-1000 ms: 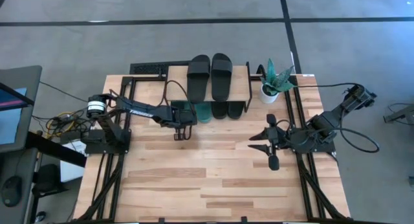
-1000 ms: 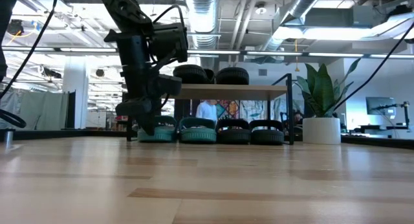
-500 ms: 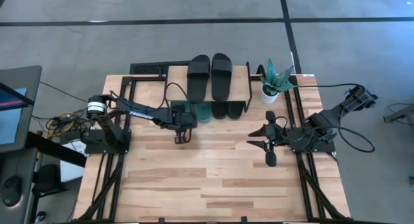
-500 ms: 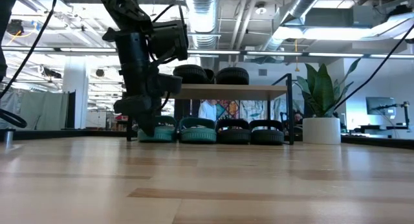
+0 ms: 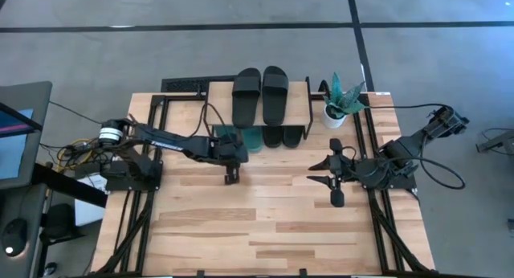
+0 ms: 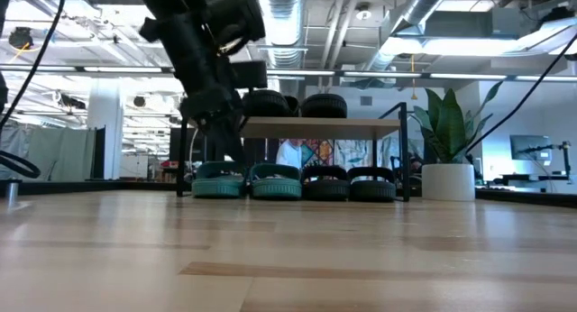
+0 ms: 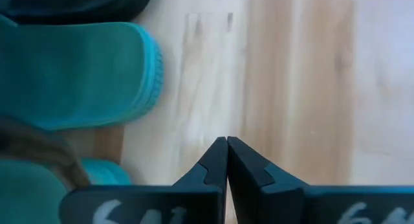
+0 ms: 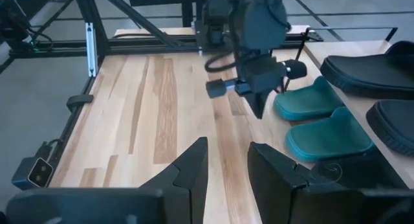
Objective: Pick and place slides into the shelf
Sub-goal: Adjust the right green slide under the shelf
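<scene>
High: left gripper (image 5: 231, 178) closed, empty, at 6 o'clock of green slides (image 5: 243, 138) under wooden shelf (image 5: 301, 94); black pair (image 5: 261, 93) on top. Low: four rubber slides in row beneath plank. Right wrist: right gripper (image 8: 226, 160) open, empty.

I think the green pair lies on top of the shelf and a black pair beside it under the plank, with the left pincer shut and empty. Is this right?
Not quite: the low view shows the green pair under the shelf plank, on the table, not on top. A black pair does lie beside it there, and the left pincer is shut and empty.
</scene>
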`<move>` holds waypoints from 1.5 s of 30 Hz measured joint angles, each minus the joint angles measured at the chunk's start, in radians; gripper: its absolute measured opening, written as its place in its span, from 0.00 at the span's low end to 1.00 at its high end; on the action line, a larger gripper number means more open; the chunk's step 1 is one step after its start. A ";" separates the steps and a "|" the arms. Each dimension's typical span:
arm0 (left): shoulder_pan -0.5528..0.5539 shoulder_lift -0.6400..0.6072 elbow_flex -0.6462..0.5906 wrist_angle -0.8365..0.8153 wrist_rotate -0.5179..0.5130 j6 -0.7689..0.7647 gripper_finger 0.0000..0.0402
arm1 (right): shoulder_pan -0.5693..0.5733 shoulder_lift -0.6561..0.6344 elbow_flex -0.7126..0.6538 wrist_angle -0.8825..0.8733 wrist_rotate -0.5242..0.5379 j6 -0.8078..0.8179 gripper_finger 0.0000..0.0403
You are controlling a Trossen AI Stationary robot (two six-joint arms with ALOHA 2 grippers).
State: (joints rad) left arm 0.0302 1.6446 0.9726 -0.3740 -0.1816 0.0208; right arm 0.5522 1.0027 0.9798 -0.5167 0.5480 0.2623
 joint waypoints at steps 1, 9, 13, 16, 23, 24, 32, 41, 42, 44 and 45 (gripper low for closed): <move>0.001 0.013 0.000 0.014 -0.001 -0.007 0.00 | 0.000 0.000 0.000 0.000 0.000 0.000 0.24; -0.001 0.094 0.000 0.164 -0.104 -0.040 0.00 | 0.000 0.000 0.000 0.000 0.000 0.000 0.24; 0.001 0.128 0.000 0.199 -0.134 -0.077 0.00 | 0.000 0.000 0.000 0.000 0.000 0.000 0.24; 0.001 0.142 0.000 0.232 -0.141 -0.088 0.00 | 0.000 0.000 0.000 0.000 0.000 0.000 0.24; 0.022 0.142 0.000 0.293 -0.199 -0.093 0.00 | -0.004 0.000 0.000 0.000 0.000 0.000 0.24; 0.027 0.142 0.000 0.299 -0.199 -0.093 0.00 | -0.006 0.000 0.000 0.000 0.000 0.000 0.24; 0.039 0.142 0.000 0.317 -0.171 -0.082 0.00 | -0.013 0.000 0.000 0.000 0.001 0.000 0.24; 0.061 0.142 0.000 0.317 -0.124 -0.060 0.00 | -0.013 0.000 0.000 0.000 0.002 0.000 0.24; 0.064 0.142 0.000 0.317 -0.121 -0.060 0.00 | -0.013 0.000 0.000 0.000 0.002 0.000 0.24; 0.069 0.142 0.000 0.318 -0.121 -0.055 0.00 | -0.013 0.000 0.000 0.000 0.002 0.000 0.24; 0.070 0.142 0.000 0.319 -0.114 -0.046 0.00 | -0.013 0.000 0.000 0.000 0.002 0.000 0.24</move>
State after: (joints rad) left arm 0.1005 1.7870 0.9726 -0.0551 -0.2957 -0.0256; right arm 0.5392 1.0027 0.9798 -0.5163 0.5499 0.2623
